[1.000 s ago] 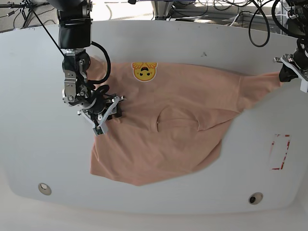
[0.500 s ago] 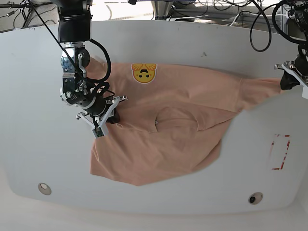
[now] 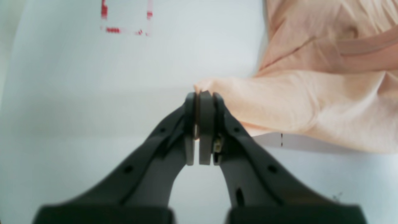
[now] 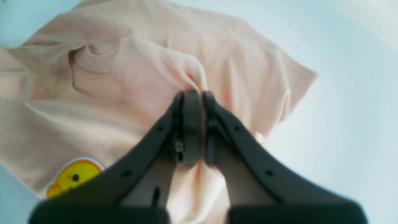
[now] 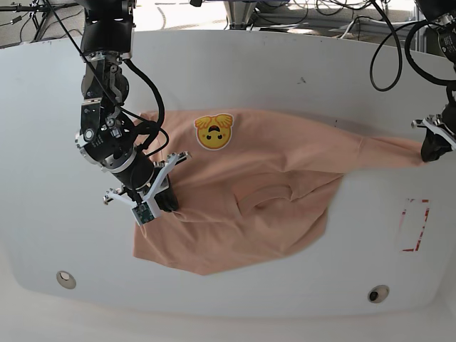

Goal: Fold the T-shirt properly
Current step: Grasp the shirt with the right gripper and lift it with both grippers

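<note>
Salmon-pink cotton T-shirt [image 5: 263,206] with yellow smiling-face emblem [image 5: 214,131] spread rumpled on the white table [image 5: 299,64], left gripper [image 3: 200,96] clamped on a stretched sleeve tip, right gripper [image 4: 193,95] pinched tight on a raised fabric fold

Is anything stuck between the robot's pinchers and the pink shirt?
No. Nothing visible is in the way: the left gripper and the right gripper are both shut right on the T-shirt cloth.

One T-shirt [image 5: 249,206], two grippers: left gripper [image 3: 200,124], right gripper [image 4: 192,124].
</note>
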`<action>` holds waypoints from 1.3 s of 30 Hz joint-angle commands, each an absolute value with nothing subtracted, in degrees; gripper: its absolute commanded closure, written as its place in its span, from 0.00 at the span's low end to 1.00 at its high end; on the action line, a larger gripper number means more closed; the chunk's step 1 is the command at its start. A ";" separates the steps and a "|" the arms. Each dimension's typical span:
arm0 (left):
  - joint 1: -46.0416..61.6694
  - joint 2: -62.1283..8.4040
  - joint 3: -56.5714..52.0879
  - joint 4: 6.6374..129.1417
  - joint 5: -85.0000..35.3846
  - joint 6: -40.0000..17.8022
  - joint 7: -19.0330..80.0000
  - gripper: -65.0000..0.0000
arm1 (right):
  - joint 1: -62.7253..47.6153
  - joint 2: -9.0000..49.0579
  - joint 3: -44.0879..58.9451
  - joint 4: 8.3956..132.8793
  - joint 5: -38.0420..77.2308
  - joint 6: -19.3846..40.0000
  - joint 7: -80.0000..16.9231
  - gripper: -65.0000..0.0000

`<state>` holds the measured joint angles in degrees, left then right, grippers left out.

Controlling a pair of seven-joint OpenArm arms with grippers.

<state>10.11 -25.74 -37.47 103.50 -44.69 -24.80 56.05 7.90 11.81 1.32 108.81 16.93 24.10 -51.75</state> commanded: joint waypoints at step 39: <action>-68.26 -42.86 -20.53 89.80 -45.58 -24.92 57.80 1.00 | 68.18 13.85 -7.52 91.12 17.27 28.62 -49.54 1.00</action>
